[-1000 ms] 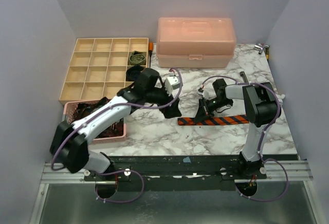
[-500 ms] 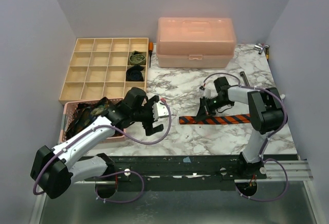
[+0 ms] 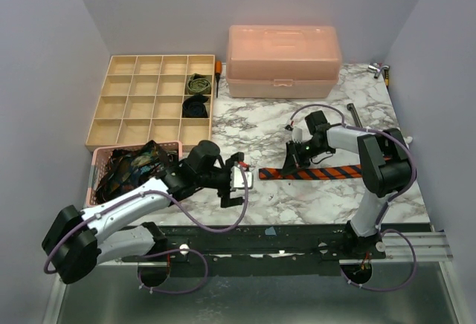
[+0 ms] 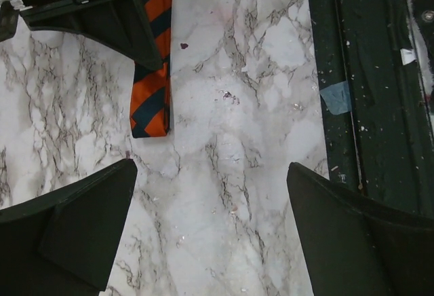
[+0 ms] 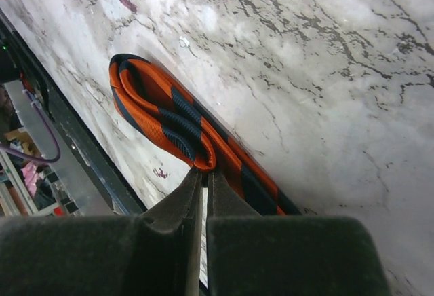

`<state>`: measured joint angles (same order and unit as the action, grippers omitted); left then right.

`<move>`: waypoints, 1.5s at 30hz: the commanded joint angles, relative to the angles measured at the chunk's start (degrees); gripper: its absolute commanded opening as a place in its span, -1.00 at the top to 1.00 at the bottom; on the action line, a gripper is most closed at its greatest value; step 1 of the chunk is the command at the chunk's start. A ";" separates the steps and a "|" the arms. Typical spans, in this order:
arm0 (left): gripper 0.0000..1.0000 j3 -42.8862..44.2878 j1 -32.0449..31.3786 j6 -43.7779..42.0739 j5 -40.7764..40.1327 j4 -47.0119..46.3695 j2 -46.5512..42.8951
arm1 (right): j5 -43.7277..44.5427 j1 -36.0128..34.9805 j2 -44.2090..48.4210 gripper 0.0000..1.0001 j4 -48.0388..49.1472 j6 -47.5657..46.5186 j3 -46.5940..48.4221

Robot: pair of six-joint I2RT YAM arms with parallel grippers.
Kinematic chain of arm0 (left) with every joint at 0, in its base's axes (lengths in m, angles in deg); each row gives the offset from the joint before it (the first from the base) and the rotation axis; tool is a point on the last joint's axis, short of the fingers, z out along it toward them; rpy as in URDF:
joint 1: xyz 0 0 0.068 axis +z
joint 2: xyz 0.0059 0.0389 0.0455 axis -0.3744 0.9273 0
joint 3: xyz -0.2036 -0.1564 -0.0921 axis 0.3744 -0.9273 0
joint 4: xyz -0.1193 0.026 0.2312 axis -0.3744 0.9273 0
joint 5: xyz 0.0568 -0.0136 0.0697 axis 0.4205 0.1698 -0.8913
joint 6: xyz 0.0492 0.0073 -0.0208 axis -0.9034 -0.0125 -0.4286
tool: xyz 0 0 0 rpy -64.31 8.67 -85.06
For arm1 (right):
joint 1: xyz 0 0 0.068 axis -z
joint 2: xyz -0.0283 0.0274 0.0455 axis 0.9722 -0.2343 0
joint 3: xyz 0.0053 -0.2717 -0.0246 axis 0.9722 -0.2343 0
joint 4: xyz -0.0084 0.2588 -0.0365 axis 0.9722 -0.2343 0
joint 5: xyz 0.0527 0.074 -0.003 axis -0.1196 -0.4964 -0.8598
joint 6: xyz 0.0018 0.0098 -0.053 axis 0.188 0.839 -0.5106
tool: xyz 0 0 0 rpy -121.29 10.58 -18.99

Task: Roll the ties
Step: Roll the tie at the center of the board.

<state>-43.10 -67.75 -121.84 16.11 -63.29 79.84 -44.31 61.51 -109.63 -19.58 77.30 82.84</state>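
An orange-and-navy striped tie [image 3: 327,172] lies flat on the marble table, running left to right. My right gripper [image 3: 291,162] is at its left part. In the right wrist view the right gripper [image 5: 204,172] is shut on a folded loop of the tie [image 5: 159,113]. My left gripper [image 3: 239,184] hovers just left of the tie's end, open and empty. In the left wrist view the left gripper [image 4: 213,225] is spread wide over bare marble, and the tie's end [image 4: 150,99] lies ahead of it. Dark ties [image 3: 134,168] fill a pink basket [image 3: 111,150].
A wooden compartment tray [image 3: 149,96] at the back left holds an olive rolled tie [image 3: 198,83] and a dark rolled tie [image 3: 195,105]. A pink lidded box [image 3: 282,60] stands at the back. The dark front rail [image 4: 366,72] borders the table.
My left arm has swung from beside the tray toward the front and now hovers by the tie's left end. My right gripper has stayed on the tie.
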 commanded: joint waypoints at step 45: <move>0.24 8.77 -3.03 -3.73 -11.97 -23.73 41.05 | 1.57 -0.88 0.92 0.05 -9.65 -3.75 5.53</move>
<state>-32.65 -70.50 -121.34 5.36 -92.60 123.14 -42.56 60.64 -110.40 -27.53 75.03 87.49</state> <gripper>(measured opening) 0.393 0.460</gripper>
